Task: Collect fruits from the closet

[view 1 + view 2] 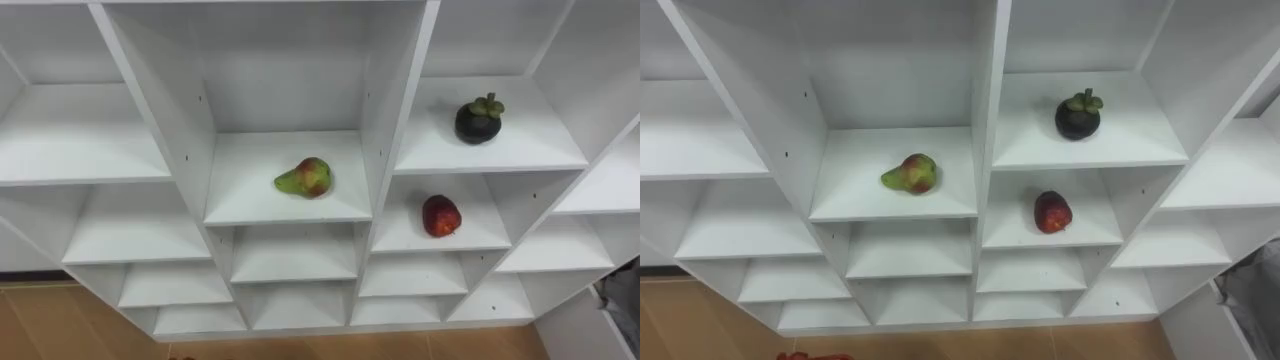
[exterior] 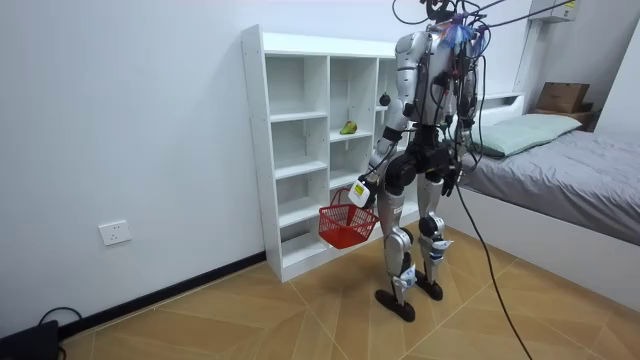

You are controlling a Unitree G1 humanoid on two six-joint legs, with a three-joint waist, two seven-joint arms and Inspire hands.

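Left eye view, three fruits (image 1: 305, 178) (image 1: 480, 120) (image 1: 441, 215), one closet (image 1: 395, 100)

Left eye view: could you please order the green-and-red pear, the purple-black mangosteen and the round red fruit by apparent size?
1-2. Green-and-red pear and purple-black mangosteen: too alike to rank.
3. Round red fruit.

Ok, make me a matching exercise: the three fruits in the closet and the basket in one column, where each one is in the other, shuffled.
Things:
1. pear
2. mangosteen
3. red fruit
4. red basket

Places:
A. on the shelf directly below the mangosteen
B. hanging from the left hand, beside the robot's leg
C. alone on a shelf in the middle column
D. on the higher shelf of the column to the right of the pear's

Pairs: 1-C, 2-D, 3-A, 4-B
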